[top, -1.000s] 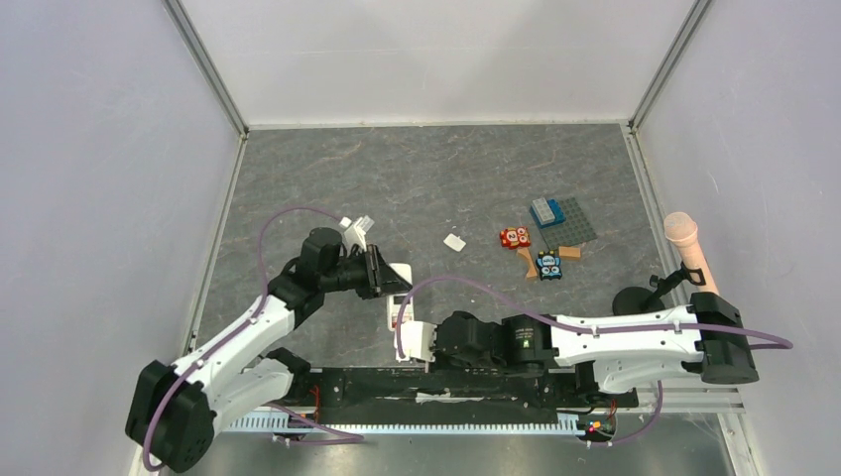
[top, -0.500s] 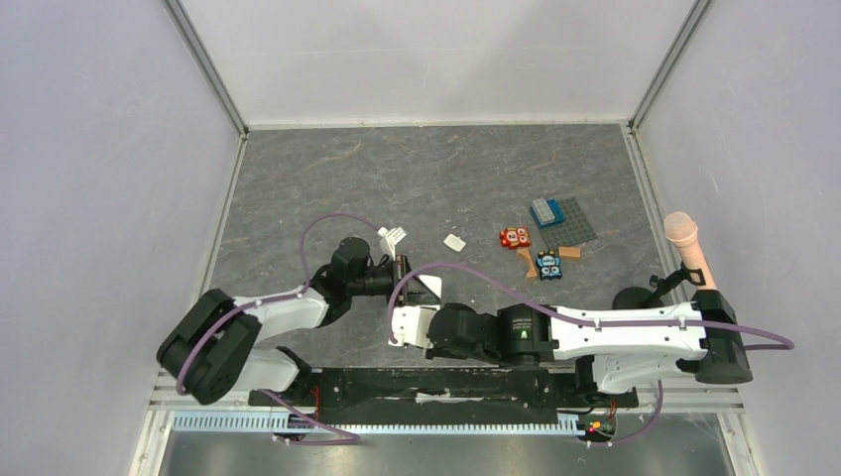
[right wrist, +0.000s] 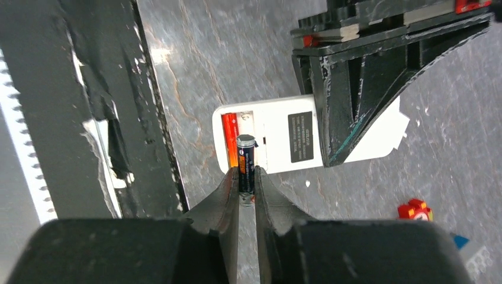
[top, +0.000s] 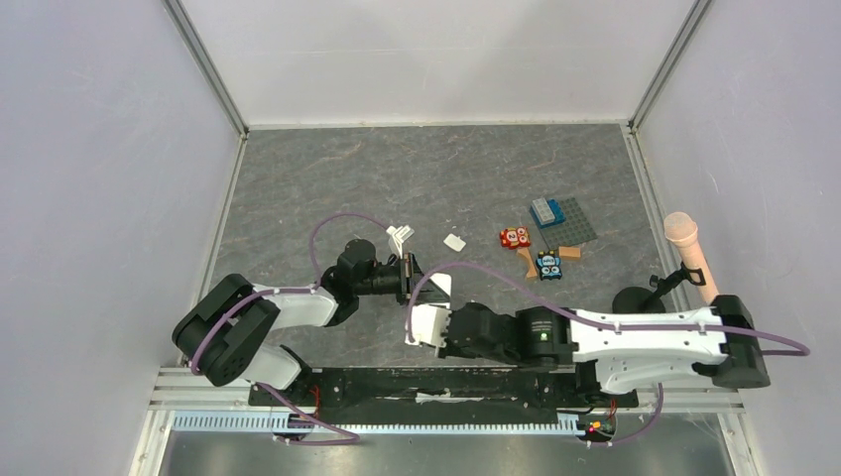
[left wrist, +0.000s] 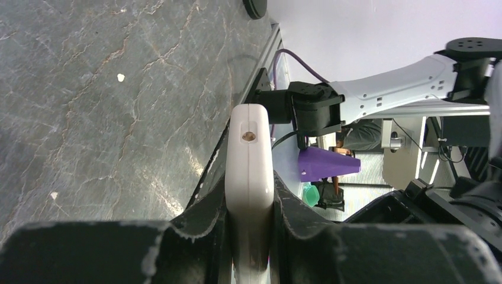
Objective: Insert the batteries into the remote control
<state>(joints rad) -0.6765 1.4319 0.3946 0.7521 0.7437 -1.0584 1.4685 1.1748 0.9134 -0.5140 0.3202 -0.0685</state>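
Observation:
My left gripper (left wrist: 248,201) is shut on the remote control (left wrist: 248,154), which shows edge-on and white between its fingers. From the right wrist, the remote control (right wrist: 278,139) lies plain white back up with its battery bay uncovered. The left gripper's black fingers (right wrist: 349,89) clamp its far end. An orange-red battery (right wrist: 229,139) lies in the bay's left slot. My right gripper (right wrist: 246,177) is shut on the dark battery (right wrist: 245,163), whose silvery end points at the bay's other slot. In the top view the remote control (top: 438,289) sits between both grippers near the table's front centre.
A small loose white cover piece (top: 455,241) lies behind the remote. Further right are a red block with white circles (top: 514,237), a blue-and-grey brick plate (top: 560,216) and brown pieces. A pink-headed microphone (top: 686,243) stands at the right. The black base rail (top: 417,382) runs close along the front.
The left arm has folded in and carried the remote to the right, towards the centre. The right gripper has risen a little with the dark battery up to the remote's bay.

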